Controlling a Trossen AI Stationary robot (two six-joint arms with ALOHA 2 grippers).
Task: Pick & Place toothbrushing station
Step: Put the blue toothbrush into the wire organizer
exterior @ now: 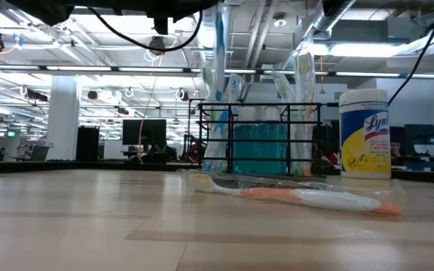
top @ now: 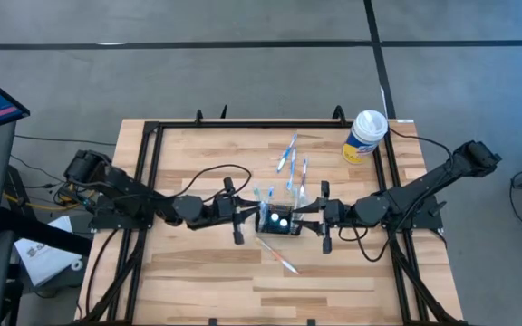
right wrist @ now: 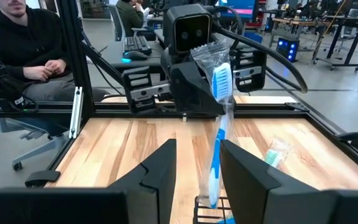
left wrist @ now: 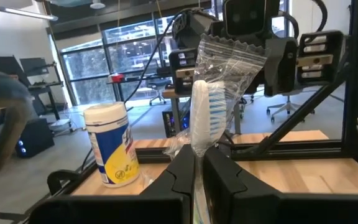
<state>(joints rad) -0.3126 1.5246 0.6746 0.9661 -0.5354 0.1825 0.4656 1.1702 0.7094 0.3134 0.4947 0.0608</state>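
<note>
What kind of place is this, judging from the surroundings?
Probably a robotics lab or open workshop floor. A wooden workbench stands on bare concrete, exposed ceiling ducts and strip lights run overhead, and desks with monitors fill the room behind.

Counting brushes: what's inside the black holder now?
Wrapped toothbrushes stand upright in the holder; the left end effector grips one. Exact count is unclear; the wrappers overlap.

High view looks straight down; low view sits level at the tabletop; each wrist view faces the other close-by pincer across the wrapped toothbrush (left wrist: 205, 118) between them.
</note>
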